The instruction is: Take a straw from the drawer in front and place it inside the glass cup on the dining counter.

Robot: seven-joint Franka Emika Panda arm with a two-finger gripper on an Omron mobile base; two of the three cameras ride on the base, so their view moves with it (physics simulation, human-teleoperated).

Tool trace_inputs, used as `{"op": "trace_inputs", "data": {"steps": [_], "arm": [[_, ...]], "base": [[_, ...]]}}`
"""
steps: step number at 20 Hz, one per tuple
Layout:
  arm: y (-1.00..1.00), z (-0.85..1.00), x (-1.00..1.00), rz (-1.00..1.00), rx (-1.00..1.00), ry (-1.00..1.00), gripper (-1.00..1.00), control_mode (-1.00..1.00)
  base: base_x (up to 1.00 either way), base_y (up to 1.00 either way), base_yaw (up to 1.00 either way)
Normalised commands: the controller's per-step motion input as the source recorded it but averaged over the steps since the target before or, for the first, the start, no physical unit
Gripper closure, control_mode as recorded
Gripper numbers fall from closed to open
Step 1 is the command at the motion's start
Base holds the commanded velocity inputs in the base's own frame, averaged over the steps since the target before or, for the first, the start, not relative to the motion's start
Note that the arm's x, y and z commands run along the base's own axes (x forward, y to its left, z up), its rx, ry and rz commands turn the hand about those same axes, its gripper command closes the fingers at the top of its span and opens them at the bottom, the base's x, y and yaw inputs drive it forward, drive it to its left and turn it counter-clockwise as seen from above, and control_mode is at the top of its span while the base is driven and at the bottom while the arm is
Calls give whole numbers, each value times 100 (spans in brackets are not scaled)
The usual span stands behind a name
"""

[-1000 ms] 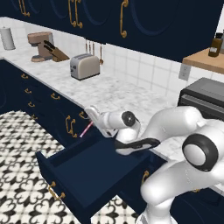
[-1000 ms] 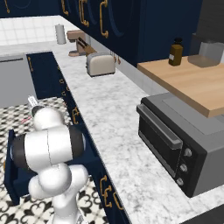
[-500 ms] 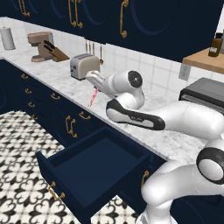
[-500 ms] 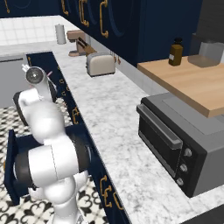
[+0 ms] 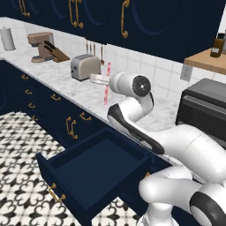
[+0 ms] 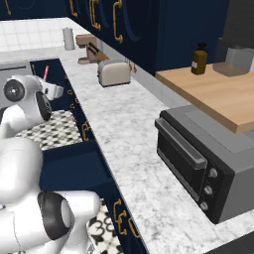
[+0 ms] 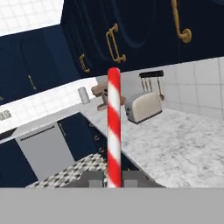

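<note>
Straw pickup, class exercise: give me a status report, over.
Gripper shut on red-and-white striped straw, held high in front of marble worktop. Navy-blue drawer open below. Silver toaster beyond gripper, apart from it.

A long marble worktop (image 5: 66,86) is seen over navy cabinets. On it stand a toaster (image 5: 84,66), a knife block (image 5: 56,52) beside a brown mixer (image 5: 39,44), and a paper-towel roll (image 5: 7,39) at the far end. Nearer the robot, a toaster oven (image 6: 211,161) rests on the same worktop. A checkered floor (image 5: 20,145) lies below, and the drawer (image 5: 90,170) is pulled out above it.
</note>
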Motion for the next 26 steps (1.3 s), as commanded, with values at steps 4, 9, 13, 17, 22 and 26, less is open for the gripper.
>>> {"op": "trace_inputs", "data": {"steps": [4,9,13,17,22,26], "arm": [[-82,0,-58,12,-13,3,100,-100],[-49,0,-7,3,-8,31,100,-100],[-33,-11,-14,0,-6,48,100,-100],[-1,-62,-8,-2,-11,53,100,-100],[0,-22,-4,-1,-3,16,100,100],[0,0,0,0,0,0,100,100]], "base": [[0,0,0],[0,0,0],[0,0,0],[0,0,0],[-43,-1,-1],[-100,0,-2]]}}
